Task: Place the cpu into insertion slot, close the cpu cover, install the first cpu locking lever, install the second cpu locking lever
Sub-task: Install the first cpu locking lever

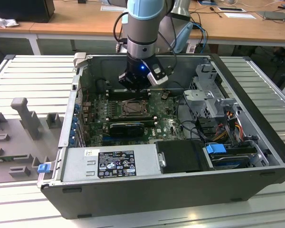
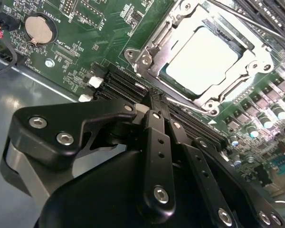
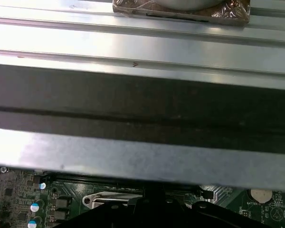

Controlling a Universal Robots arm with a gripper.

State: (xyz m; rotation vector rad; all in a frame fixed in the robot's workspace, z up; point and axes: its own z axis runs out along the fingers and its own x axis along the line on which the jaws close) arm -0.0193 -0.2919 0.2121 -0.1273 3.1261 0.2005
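Note:
The cpu (image 2: 204,59) lies flat in the insertion slot (image 1: 133,108), its pale face showing through the window of the cpu cover (image 2: 149,54). The silvery cover lies down over the chip. A thin locking lever rod (image 2: 190,102) runs along the socket's edge nearest the fingers. Another rod (image 2: 237,16) runs along the opposite edge. My gripper (image 2: 154,97) is shut with nothing held, and its tips sit just beside the end of the near rod. In the exterior view the gripper (image 1: 135,88) hangs low over the board just behind the socket.
Black memory slots (image 2: 118,85) run under the fingers, and a coin battery (image 2: 39,28) sits further off. A long black expansion card (image 1: 127,127) lies in front of the socket. The power supply (image 1: 109,164), drive cage (image 1: 209,95) and case wall (image 3: 142,109) hem in the board.

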